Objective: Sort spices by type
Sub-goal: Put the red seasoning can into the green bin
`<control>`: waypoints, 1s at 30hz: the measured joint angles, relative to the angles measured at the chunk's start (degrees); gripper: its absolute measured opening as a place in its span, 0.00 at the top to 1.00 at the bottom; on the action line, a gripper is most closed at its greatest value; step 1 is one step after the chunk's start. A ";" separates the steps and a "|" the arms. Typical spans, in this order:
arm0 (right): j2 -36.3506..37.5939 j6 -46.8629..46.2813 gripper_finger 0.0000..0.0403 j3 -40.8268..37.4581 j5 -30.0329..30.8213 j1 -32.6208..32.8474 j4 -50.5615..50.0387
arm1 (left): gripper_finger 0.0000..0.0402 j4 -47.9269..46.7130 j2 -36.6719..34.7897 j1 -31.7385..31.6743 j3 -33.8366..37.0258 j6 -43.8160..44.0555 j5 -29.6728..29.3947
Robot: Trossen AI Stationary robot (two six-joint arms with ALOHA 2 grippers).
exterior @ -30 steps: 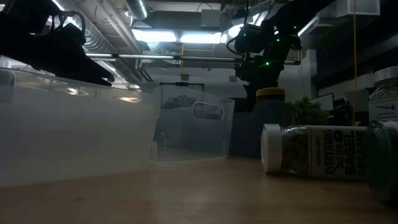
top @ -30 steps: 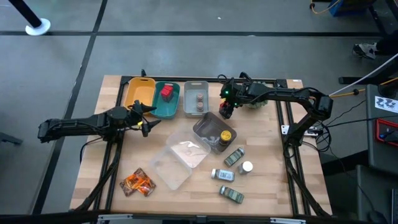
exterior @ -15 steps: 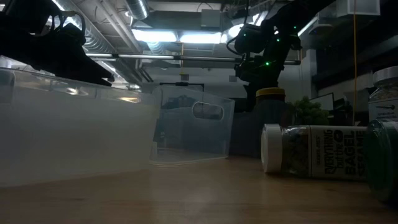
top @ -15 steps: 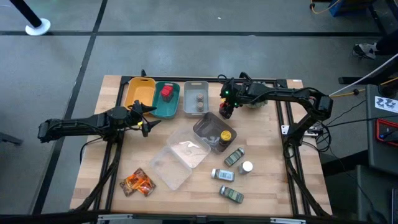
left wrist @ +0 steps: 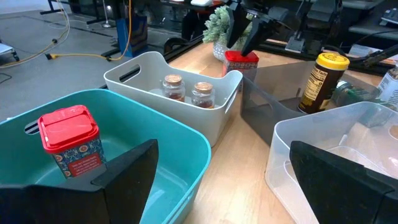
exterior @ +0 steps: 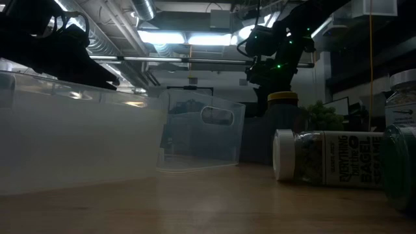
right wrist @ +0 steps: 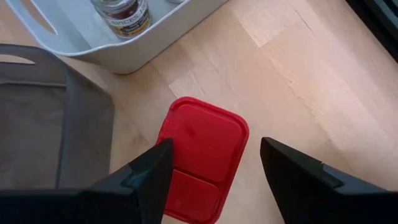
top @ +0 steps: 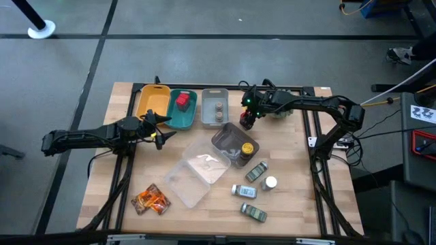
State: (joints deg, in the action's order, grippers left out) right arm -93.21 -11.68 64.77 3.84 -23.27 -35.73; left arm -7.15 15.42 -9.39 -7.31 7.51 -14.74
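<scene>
My right gripper point(right wrist: 216, 148) is open and points down over a red cube point(right wrist: 202, 158) that stands on the wood between the grey bin point(top: 218, 107) and the dark tray point(top: 230, 141). Its fingers stand on either side of the cube's lid, and I see no touch. My left gripper point(left wrist: 224, 148) is open and waits level near the teal bin point(left wrist: 155, 134), which holds another red cube point(left wrist: 68, 140). Two tiny brown jars point(left wrist: 186, 90) stand in the grey bin. The yellow-lidded jar point(left wrist: 320, 74) stands in the dark tray.
The yellow bin point(top: 152, 101) sits left of the teal one. A clear tray point(top: 197, 170) lies mid-table. Orange foil packets point(top: 151, 199) lie near the front left. Green-labelled jars point(top: 256, 171) and white-capped bottles point(top: 244, 191) lie front right. A spiky plant point(top: 279, 112) stands behind my right gripper.
</scene>
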 joint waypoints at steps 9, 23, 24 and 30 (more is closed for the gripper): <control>0.00 -0.03 0.41 -0.02 -0.47 0.00 0.04 | 0.14 0.00 0.00 -0.01 0.00 -0.01 -0.02; 0.92 -0.21 0.22 -0.02 -1.58 0.04 -0.20 | 0.14 0.00 0.00 0.00 -0.02 -0.02 0.00; 0.92 -0.45 0.18 -0.02 -2.36 0.07 -0.22 | 0.14 0.01 -0.01 0.00 -0.02 -0.01 -0.02; 0.90 -2.65 0.02 -0.02 -3.04 0.07 -0.28 | 0.14 0.02 0.00 -0.01 -0.02 -0.02 -0.02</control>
State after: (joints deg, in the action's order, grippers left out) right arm -92.31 -14.33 64.75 0.80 -23.20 -36.01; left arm -7.14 15.42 -9.41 -7.33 7.49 -14.76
